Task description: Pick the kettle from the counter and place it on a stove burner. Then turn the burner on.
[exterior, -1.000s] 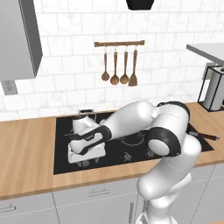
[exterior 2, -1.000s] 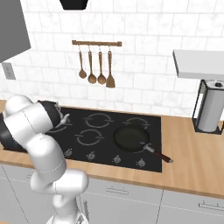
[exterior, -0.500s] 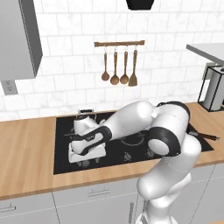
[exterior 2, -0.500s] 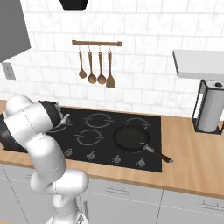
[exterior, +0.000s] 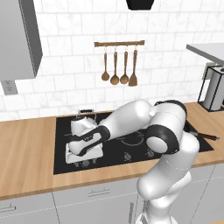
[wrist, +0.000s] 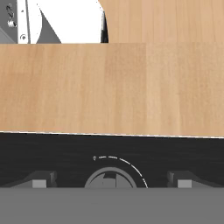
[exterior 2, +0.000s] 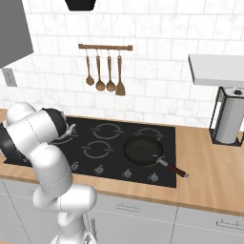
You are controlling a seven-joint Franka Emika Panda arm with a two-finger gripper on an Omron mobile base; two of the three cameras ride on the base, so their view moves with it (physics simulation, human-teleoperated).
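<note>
Hovering wide open and empty, your pincer (wrist: 111,181) straddles a control knob (wrist: 109,178) near the wood surface (wrist: 111,87). Your kettle (exterior: 82,124) sits on the black cooktop (exterior: 61,144) at its back left; it looks rigid, smooth, slippery, so take its arched handle.

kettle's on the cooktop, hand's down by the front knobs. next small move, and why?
Probably ease the open gripper down onto the knob centred between its fingertips, then close to turn it. The kettle already sits on the black cooktop behind the hand, and the jaws straddle that knob near the counter edge.
</note>
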